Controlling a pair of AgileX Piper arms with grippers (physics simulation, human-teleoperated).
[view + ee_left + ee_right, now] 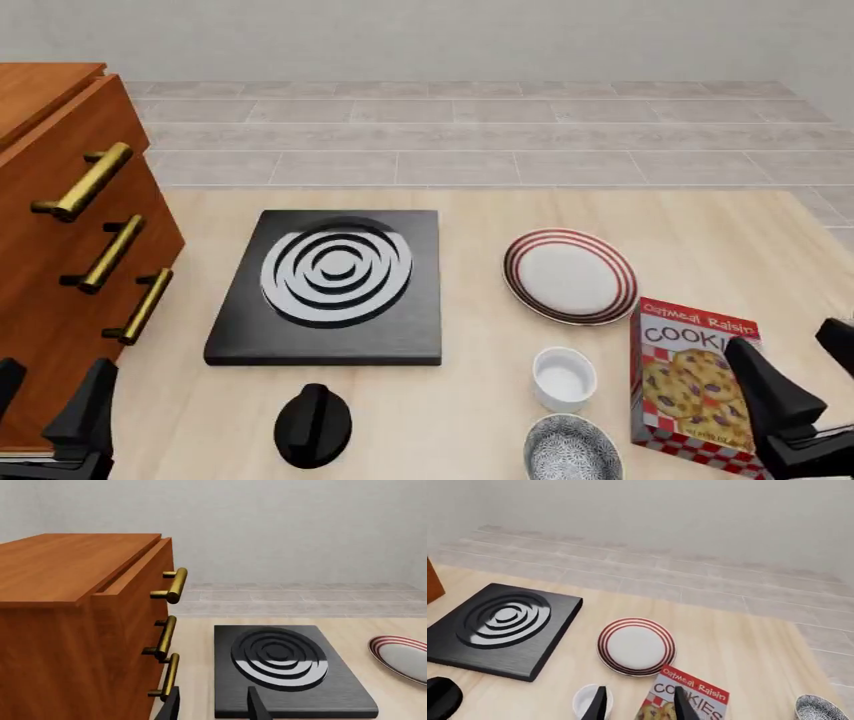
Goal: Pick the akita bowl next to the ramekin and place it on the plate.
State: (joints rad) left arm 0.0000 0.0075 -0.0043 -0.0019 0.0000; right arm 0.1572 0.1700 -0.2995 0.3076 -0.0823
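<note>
In the front view we see our right gripper (801, 400) at the near right corner of the table, its two dark fingers standing apart with nothing between them. Just to its left lies a cookie box (694, 380), flat on the wood. Further left of the gripper, beyond the box, the akita bowl (573, 448) sits upright at the table's near edge, its speckled inside showing. The ramekin (563, 377) stands just beyond the bowl, very close to it; we cannot tell whether their rims touch. Ahead of the gripper and to its left, the plate (571, 276) rests bare on the table, apart from the ramekin and just beside the far corner of the box.

Our right wrist view shows the gripper's fingertips (602, 705) parted and empty. The box (690, 695) lies partly between them, with the ramekin (587, 700) partly behind one fingertip and the plate (636, 647) farther out. A second speckled bowl (819, 707) sits at that picture's lower corner.

Our left gripper (47, 415) is at the near left corner, its fingers also spread and holding nothing. A wooden drawer cabinet (67, 250) with brass handles stands right by it on its left. Ahead and to its right lie the black stove (334, 290) and, nearer, a black knob-like object (314, 425). In the left wrist view the stove (287, 675) lies past the parted fingertips (257, 707), and an edge of the plate (400, 655) shows beyond it.
</note>
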